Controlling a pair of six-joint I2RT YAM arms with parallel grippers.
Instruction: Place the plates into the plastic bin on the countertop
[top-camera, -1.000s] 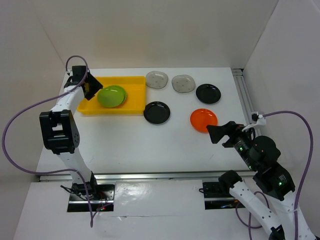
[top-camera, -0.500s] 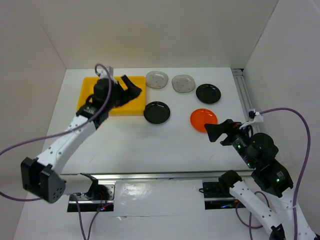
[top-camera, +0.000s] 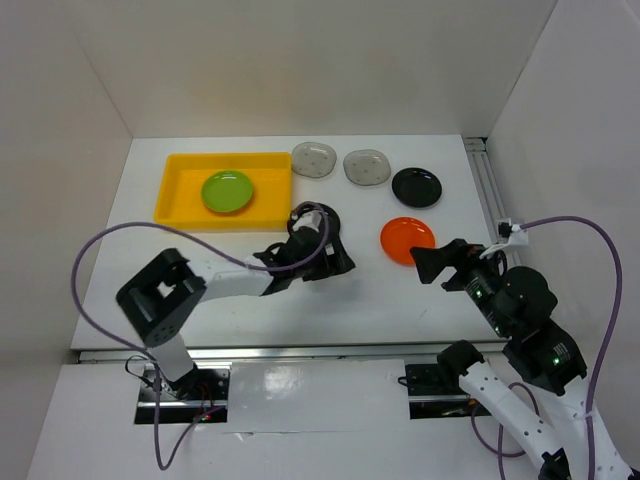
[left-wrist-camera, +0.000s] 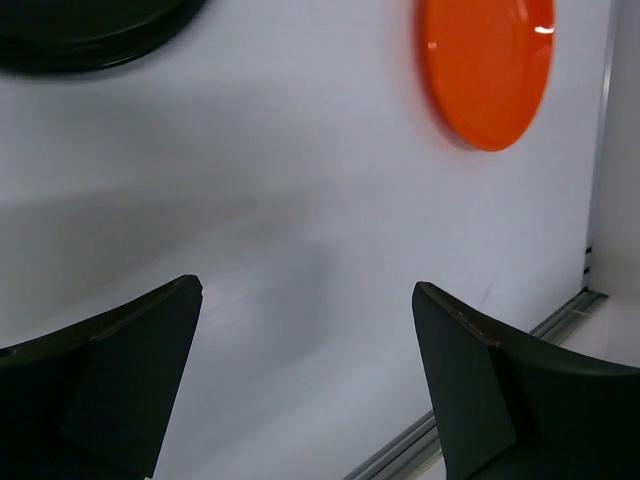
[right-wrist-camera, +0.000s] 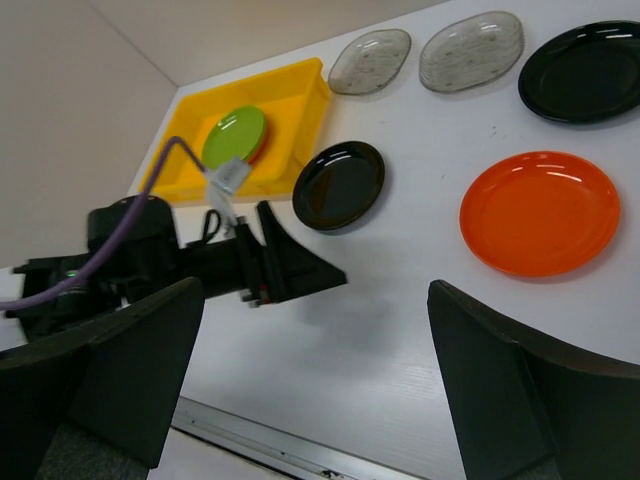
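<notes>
A glossy, round lime green plate (top-camera: 227, 191) lay flat in the yellow plastic bin (top-camera: 178, 168) at the far left of the white bench (top-camera: 250, 300). Outside the bin, we saw two translucent grey plates (top-camera: 314, 159) with rounded-square rims side by side. A shiny black plate (top-camera: 416, 186) sat to their right, and an orange plate (top-camera: 408, 239) lay nearer. A second black plate (right-wrist-camera: 339, 185) sat near the bin's near right corner. The left hand (left-wrist-camera: 305, 290) hung just beside it, fingers wide apart and empty. The right hand (right-wrist-camera: 315, 290) was likewise spread, holding nothing, near the orange plate.
</notes>
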